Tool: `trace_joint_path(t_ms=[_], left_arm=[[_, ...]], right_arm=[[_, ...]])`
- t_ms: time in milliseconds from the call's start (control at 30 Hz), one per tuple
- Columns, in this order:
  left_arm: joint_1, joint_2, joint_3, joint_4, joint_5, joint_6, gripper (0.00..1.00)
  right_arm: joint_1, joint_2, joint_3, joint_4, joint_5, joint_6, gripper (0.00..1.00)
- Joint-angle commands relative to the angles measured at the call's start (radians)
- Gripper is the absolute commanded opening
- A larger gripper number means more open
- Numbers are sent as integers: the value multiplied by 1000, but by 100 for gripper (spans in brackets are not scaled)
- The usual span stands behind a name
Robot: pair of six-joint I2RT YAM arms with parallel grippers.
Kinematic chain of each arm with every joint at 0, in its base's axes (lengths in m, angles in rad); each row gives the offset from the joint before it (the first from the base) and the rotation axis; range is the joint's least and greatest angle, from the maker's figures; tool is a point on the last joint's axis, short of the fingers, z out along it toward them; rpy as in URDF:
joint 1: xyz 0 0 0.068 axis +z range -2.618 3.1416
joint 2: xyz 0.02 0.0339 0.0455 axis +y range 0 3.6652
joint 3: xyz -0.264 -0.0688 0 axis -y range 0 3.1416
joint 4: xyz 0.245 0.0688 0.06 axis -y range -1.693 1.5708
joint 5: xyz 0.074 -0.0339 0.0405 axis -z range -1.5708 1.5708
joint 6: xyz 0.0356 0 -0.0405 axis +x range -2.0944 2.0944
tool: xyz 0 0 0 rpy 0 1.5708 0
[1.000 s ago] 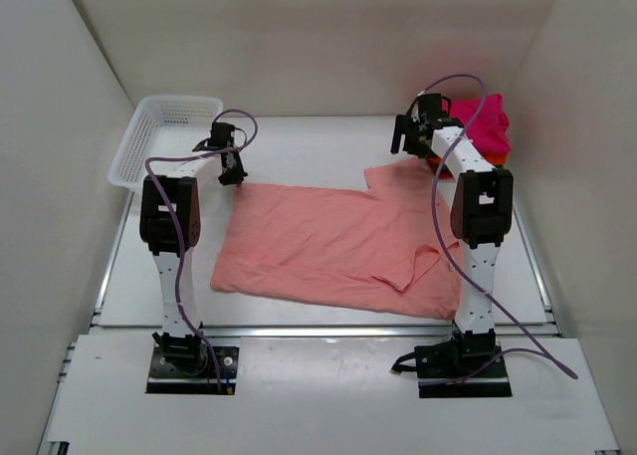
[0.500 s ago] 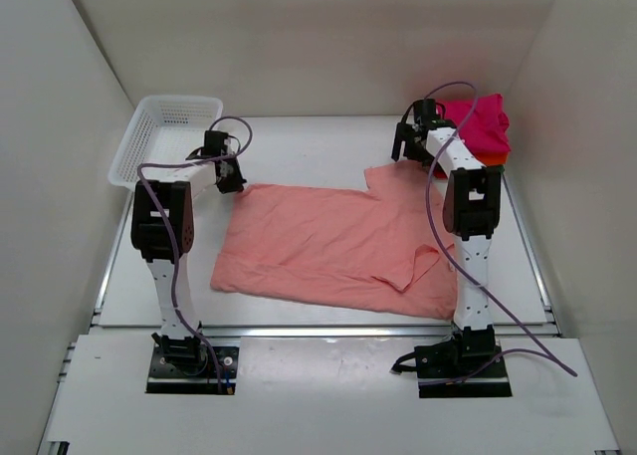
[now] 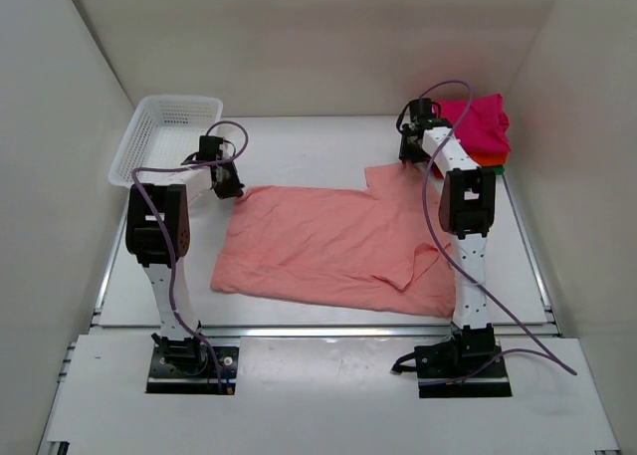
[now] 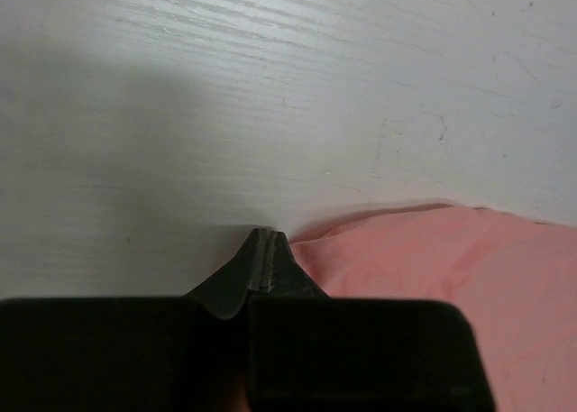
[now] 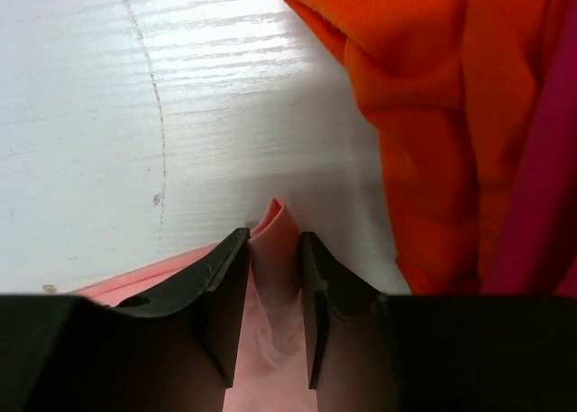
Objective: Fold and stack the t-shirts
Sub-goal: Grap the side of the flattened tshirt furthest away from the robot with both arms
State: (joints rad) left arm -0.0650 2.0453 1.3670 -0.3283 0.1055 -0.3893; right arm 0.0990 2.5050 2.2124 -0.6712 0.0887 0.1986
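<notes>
The right arm has dropped lower since the earlier frame. The left gripper (image 3: 225,183) is down at the far-left corner of the salmon-pink t-shirt (image 3: 328,241), and the right gripper (image 3: 408,148) is down at its far-right sleeve corner. The shirt lies spread flat across the middle of the table (image 3: 318,141), with its near-right part folded over. In the left wrist view the fingers are pressed together with their tips on the table, just beside the shirt edge. No cloth shows between them. In the right wrist view the fingers pinch a raised fold of pink cloth. The orange t-shirt (image 5: 424,114) sits just beside that fold, under the magenta t-shirt (image 3: 483,121) at the far right. The white basket (image 3: 134,141) is at the far left.
</notes>
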Motion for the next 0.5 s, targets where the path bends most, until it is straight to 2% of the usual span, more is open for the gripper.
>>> trace_joint_path(t_ms=[0,133,200,233,267,467], left_arm=[[7,-37,-35,-58,16,7,0],[10,-53,-37,-78,17,20,0],[11,-73,-46,-86,20,20,0],[20,-83,-58,-83,11,14,0],[19,-100,-68,-78,14,18,0],[37,-169,-117,-92,19,26,0]], right_arm=[[14,0,36,51,-1,-11,26],[16,-17,41,50,11,-39,23],[22,-44,23,45,26,-48,15],[33,-55,-2,62,32,-53,4],[34,-79,-34,68,45,-59,0],[50,-244,-169,113,56,-67,0]])
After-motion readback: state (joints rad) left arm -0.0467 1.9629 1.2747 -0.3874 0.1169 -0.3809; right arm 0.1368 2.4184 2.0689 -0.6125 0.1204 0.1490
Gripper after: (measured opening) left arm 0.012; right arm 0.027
